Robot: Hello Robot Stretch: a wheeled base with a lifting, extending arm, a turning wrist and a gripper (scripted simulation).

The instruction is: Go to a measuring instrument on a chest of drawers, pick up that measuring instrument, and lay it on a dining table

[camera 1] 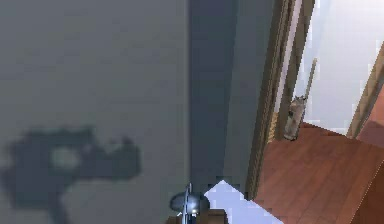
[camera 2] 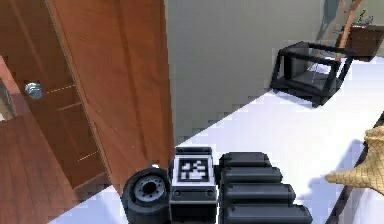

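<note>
Low at the near edge of the arm side view, the gripper point(camera 2: 148, 196) appears as a round dark body just left of a white marker square point(camera 2: 193, 167). The arm point(camera 2: 250, 188) shows as stacked black segments to its right. Its fingers cannot be made out, so neither how they stand nor whether they hold anything can be told.

Beyond the gripper a white floor point(camera 2: 250, 120) runs away to the far right. A black boxy frame point(camera 2: 312, 70) stands on it, well apart from the gripper, and a pale starfish-shaped thing point(camera 2: 365, 172) lies at the near right. To the left is a wooden door point(camera 2: 110, 90) with a round knob point(camera 2: 35, 90). In the forward view a small shiny thing point(camera 1: 188, 203) sits low before a grey wall point(camera 1: 100, 80).

Which of these is the measuring instrument cannot be told. The black boxy frame seems unlikely, as it stands on the white floor, not on the chest of drawers. It looks rigid, hard-edged and hollow, so it is probably light, and its smooth sides might slip. Taking it across one thin wall or its upper bar looks safer than spanning its whole body.
</note>
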